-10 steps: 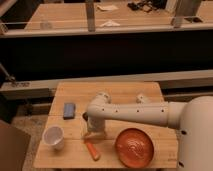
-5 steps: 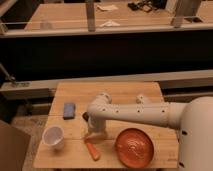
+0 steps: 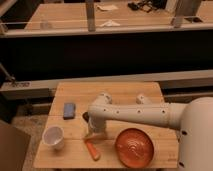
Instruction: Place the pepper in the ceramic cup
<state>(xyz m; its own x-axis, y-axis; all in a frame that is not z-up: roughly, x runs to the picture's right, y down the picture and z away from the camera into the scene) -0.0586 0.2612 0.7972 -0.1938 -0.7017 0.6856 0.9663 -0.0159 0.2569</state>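
The pepper, small, orange-red and tapered, lies on the wooden table near its front edge. The white ceramic cup stands upright at the front left, about a hand's width left of the pepper. My gripper hangs from the white arm just above the pepper's upper end, pointing down. It looks open and nothing is held in it. The wrist hides part of the fingers.
A wide orange-red ribbed bowl sits at the front right, close to the pepper. A blue rectangular object lies at the left, behind the cup. My white arm spans the table's middle from the right. Dark counters stand behind the table.
The gripper has stayed in place. The pepper, cup and bowl have not moved.
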